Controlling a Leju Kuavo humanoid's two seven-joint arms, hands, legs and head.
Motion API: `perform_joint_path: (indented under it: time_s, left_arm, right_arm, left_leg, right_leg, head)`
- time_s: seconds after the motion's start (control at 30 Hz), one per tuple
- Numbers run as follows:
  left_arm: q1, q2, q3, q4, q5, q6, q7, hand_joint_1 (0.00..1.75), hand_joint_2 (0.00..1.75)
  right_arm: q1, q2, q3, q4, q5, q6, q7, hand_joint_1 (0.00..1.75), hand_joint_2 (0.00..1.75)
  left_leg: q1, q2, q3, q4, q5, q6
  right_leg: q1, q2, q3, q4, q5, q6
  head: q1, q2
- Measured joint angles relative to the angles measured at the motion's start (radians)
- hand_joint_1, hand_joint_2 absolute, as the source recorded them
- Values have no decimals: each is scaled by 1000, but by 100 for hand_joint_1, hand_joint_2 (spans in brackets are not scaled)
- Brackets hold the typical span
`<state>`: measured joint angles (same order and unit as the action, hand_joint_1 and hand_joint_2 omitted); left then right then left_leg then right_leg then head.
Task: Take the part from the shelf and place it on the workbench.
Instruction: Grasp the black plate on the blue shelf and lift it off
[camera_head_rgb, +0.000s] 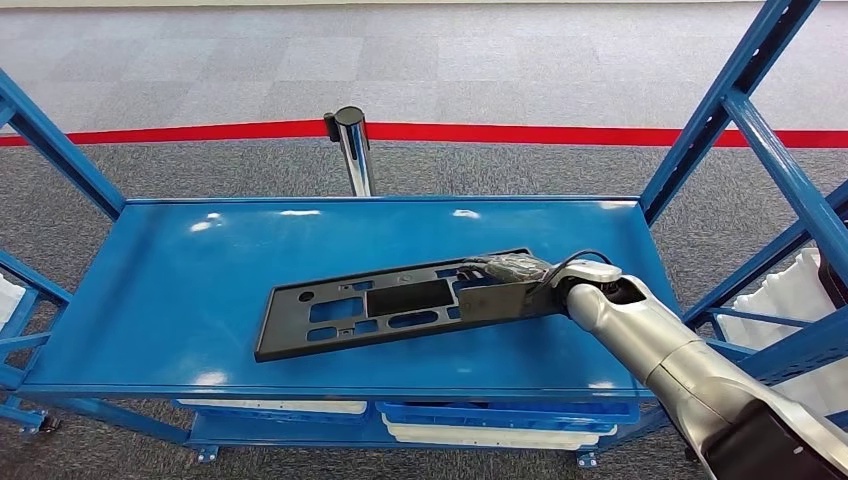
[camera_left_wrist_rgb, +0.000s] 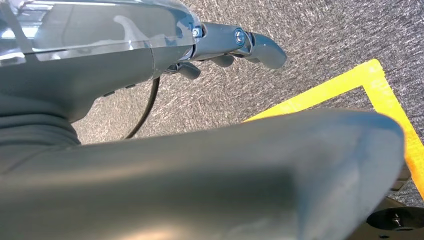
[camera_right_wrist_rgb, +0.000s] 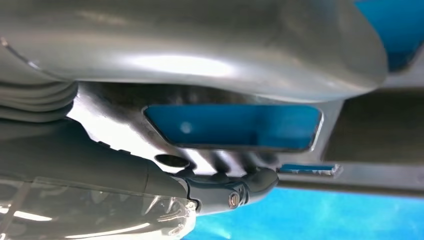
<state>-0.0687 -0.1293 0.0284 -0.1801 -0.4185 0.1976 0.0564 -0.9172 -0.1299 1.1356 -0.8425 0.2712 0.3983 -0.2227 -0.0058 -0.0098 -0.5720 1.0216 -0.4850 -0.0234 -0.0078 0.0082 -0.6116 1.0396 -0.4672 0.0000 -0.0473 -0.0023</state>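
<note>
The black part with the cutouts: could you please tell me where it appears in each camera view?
Head view: the black part lies centre on the blue shelf, its right end held by the right hand.
Left wrist view: not in it; grey carpet and yellow floor tape there.
Right wrist view: centre, close up, around a rectangular cutout.
Shared landmark: the blue shelf seen through that cutout.

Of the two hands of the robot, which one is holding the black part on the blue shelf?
The right hand grips the black part at its right end; the left hand hangs over grey carpet, holding nothing.
</note>
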Motion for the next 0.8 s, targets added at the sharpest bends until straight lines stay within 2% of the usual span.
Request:
perform_joint_path:
  time_s: [0.07, 0.2, 0.4, 0.6, 0.73, 0.8]
  left_arm:
    - [1, 0, 2, 0, 0, -3, -1, 0, 0]
    - [3, 0, 4, 0, -2, -8, -4, 0, 0]
    - [4, 0, 5, 0, -4, -8, -5, 0, 0]
    - [6, 0, 5, 0, -7, -8, -5, 0, 0]
    - [6, 0, 5, 0, -18, -16, -4, 0, 0]
    - [6, 0, 5, 0, -22, -19, -3, 0, 0]
  right_arm:
    - [6, -2, 0, 0, -10, -37, -16, 0, 0]
    - [19, -9, -1, -3, -22, -70, -35, 0, 175]
    - [54, -12, -22, -18, -44, -123, -62, 0, 175]
    - [72, -12, -40, -32, -54, -135, -69, 0, 175]
    - [75, -17, -54, -45, -70, -104, -78, 0, 0]
    - [76, -22, -57, -52, -73, -89, -82, 0, 0]
  left_leg:
    - [0, 0, 0, 0, 0, 0]
    - [0, 0, 0, 0, 0, 0]
    - [0, 0, 0, 0, 0, 0]
    - [0, 0, 0, 0, 0, 0]
    - [0, 0, 0, 0, 0, 0]
    - [0, 0, 0, 0, 0, 0]
  right_leg:
    - [0, 0, 0, 0, 0, 0]
    - [0, 0, 0, 0, 0, 0]
    - [0, 0, 0, 0, 0, 0]
    - [0, 0, 0, 0, 0, 0]
    - [0, 0, 0, 0, 0, 0]
    - [0, 0, 0, 0, 0, 0]
  head:
    - [0, 0]
    - [0, 0]
    - [0, 0]
    - [0, 0]
    - [0, 0]
    - [0, 0]
